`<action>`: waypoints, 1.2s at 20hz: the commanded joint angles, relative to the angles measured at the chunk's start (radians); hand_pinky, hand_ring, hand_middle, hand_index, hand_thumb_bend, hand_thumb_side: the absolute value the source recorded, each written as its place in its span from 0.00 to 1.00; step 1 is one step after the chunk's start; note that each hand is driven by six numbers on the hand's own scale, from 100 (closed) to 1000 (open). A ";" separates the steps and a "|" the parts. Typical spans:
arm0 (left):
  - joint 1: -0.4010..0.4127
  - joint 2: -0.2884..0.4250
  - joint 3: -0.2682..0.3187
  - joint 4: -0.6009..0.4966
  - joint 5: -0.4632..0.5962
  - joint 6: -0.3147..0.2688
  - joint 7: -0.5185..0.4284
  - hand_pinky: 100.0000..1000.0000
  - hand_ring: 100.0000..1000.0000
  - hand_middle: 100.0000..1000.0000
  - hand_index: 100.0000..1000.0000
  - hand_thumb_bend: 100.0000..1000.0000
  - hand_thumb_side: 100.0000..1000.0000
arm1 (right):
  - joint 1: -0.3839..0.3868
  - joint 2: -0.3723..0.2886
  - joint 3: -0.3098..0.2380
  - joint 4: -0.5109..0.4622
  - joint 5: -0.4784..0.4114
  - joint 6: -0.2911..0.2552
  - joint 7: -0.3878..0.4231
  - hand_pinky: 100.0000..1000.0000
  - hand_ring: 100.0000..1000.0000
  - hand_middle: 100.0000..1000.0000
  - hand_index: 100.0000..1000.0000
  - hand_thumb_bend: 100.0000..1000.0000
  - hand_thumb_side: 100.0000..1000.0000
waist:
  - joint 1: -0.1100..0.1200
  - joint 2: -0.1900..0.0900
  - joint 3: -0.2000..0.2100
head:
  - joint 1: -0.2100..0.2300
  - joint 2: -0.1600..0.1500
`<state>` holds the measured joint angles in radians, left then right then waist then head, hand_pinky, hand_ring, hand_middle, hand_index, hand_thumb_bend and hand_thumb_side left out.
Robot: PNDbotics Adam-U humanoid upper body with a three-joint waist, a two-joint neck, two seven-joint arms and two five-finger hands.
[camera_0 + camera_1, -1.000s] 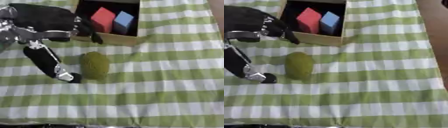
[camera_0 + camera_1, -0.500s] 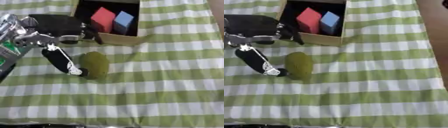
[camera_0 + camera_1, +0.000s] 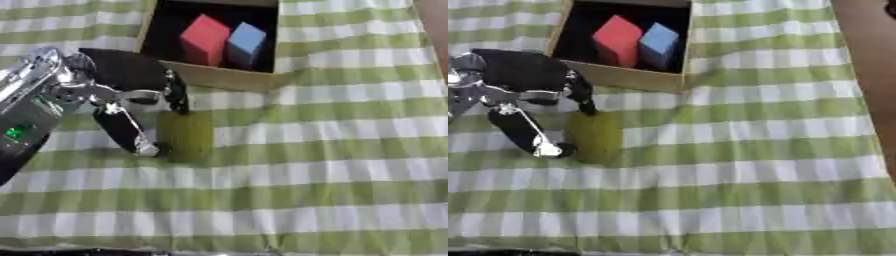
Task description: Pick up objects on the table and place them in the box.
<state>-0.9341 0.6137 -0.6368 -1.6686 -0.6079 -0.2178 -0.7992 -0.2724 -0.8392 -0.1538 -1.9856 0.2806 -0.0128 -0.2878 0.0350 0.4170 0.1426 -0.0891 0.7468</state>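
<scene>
Since a second ago the left hand [image 3: 531, 82] has come closer to the green fruit [image 3: 595, 136], and now it reaches over it from the left. One finger [image 3: 585, 100] points down and its tip is at the far end of the fruit, while the thumb [image 3: 525, 131] stretches toward the near side and ends just beside the fruit's left edge. The hand is spread wide around the fruit, with fingers on two sides of it; if they already touch it, I cannot tell. The silver wrist and forearm [image 3: 31, 107] enter from the left edge. The right hand shows in no view.

Everything lies on a cloth [image 3: 754, 150] with green and white checks, which covers the table. At the far right corner a strip of brown surface [image 3: 872, 60] shows beside the cloth.

The fruit is dull green and round, lying on the cloth. Just beyond it, at the far side, stands the box [image 3: 627, 77], open on top, with a pale wall and a dark inside. In it are a red block [image 3: 616, 39] and a blue block [image 3: 658, 44], side by side and touching. The hand's back partly covers the box's near left corner.
</scene>
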 commanded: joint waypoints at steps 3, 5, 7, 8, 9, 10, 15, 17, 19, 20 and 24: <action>-0.016 0.001 0.004 -0.003 -0.002 0.000 0.015 0.68 0.62 0.54 0.69 0.21 0.21 | -0.003 -0.012 -0.016 -0.014 -0.007 0.002 -0.004 0.86 0.92 0.50 0.81 0.00 0.40 | -0.002 -0.030 -0.002 | 0.002 -0.004; -0.016 -0.004 0.003 0.004 -0.015 0.000 0.040 0.65 0.59 0.50 0.65 0.05 0.08 | -0.002 -0.011 -0.016 -0.014 -0.009 0.002 -0.004 0.86 0.92 0.50 0.81 0.00 0.39 | -0.003 -0.031 -0.003 | 0.003 -0.004; -0.013 -0.004 0.004 -0.002 -0.019 0.004 0.072 0.64 0.58 0.49 0.62 0.00 0.03 | 0.002 -0.010 -0.017 -0.014 -0.008 0.003 -0.003 0.86 0.92 0.50 0.81 0.00 0.40 | -0.002 -0.032 -0.003 | 0.002 -0.005; -0.012 -0.001 0.006 -0.011 -0.015 0.008 0.085 0.63 0.57 0.48 0.60 0.00 0.02 | 0.003 -0.010 -0.017 -0.014 -0.008 0.003 -0.003 0.86 0.92 0.50 0.81 0.00 0.40 | -0.001 -0.033 -0.003 | 0.001 -0.006; -0.012 0.003 0.009 -0.026 -0.009 0.012 0.096 0.62 0.56 0.47 0.59 0.00 0.03 | 0.004 -0.009 -0.018 -0.014 -0.009 0.004 -0.003 0.86 0.92 0.50 0.81 0.00 0.40 | -0.001 -0.033 -0.003 | 0.000 -0.006; -0.012 0.008 0.015 -0.046 -0.002 0.018 0.108 0.61 0.55 0.45 0.57 0.00 0.03 | 0.005 -0.009 -0.018 -0.014 -0.009 0.005 -0.003 0.86 0.92 0.50 0.81 0.00 0.40 | 0.000 -0.033 -0.002 | -0.002 -0.006; -0.002 0.055 0.066 -0.192 0.041 0.072 0.130 0.58 0.52 0.43 0.53 0.00 0.02 | 0.014 -0.011 -0.021 -0.014 -0.008 0.007 -0.005 0.86 0.92 0.50 0.81 0.00 0.40 | 0.003 -0.035 0.001 | -0.009 -0.004; 0.000 0.076 0.090 -0.249 0.059 0.097 0.124 0.57 0.50 0.41 0.50 0.00 0.02 | 0.017 -0.011 -0.023 -0.014 -0.007 0.008 -0.007 0.86 0.92 0.50 0.81 0.00 0.40 | 0.004 -0.037 0.004 | -0.011 -0.004; 0.001 0.092 0.113 -0.293 0.075 0.120 0.115 0.55 0.49 0.40 0.48 0.00 0.02 | 0.020 -0.010 -0.023 -0.014 -0.007 0.009 -0.007 0.86 0.92 0.50 0.82 0.00 0.40 | 0.004 -0.038 0.005 | -0.014 -0.005; 0.000 0.098 0.123 -0.311 0.084 0.128 0.111 0.55 0.50 0.39 0.46 0.00 0.02 | 0.021 -0.010 -0.023 -0.014 -0.007 0.010 -0.007 0.86 0.92 0.50 0.82 0.00 0.40 | 0.004 -0.039 0.006 | -0.015 -0.006; -0.010 0.109 0.170 -0.330 0.107 0.137 0.114 0.54 0.49 0.37 0.43 0.00 0.01 | 0.025 -0.010 -0.025 -0.014 -0.005 0.011 -0.009 0.86 0.92 0.50 0.82 0.00 0.40 | 0.005 -0.043 0.008 | -0.020 -0.006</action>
<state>-0.9262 0.6933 -0.4989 -1.9775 -0.5113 -0.0864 -0.6875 -0.2451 -0.8301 -0.1636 -1.9856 0.2748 -0.0039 -0.2950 0.0350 0.4163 0.1496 -0.1067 0.7463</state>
